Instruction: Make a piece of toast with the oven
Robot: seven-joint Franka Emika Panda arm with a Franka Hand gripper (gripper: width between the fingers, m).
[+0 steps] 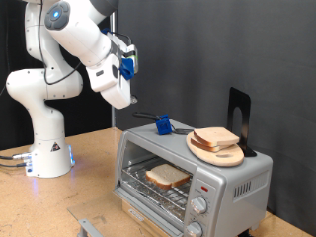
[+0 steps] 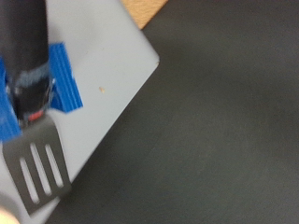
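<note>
The oven (image 1: 193, 174) stands on the wooden tabletop (image 1: 94, 188) towards its right edge as the exterior view shows it, silver, with two round knobs (image 1: 202, 196) on its front panel. Through its front a piece of toast (image 1: 168, 176) lies flat on the wire rack (image 1: 158, 188) inside. On the oven's roof rests a round wooden plate (image 1: 219, 150) carrying more bread (image 1: 214, 138), and beside it lies a spatula (image 1: 158, 122) with a black handle and blue grip block. A black stand (image 1: 239, 111) rises behind the plate. The white arm (image 1: 84, 44) reaches from its base at the tabletop's left edge, and the pincer (image 1: 131, 99) hangs in the air above the oven's left end, just over the spatula, apart from it; whether its fingers are parted or closed cannot be told. The wrist view shows the spatula's slotted blade (image 2: 42, 177), handle and blue block (image 2: 58, 79) lying on the grey roof, a corner of tabletop (image 2: 149, 9) beyond.
</note>
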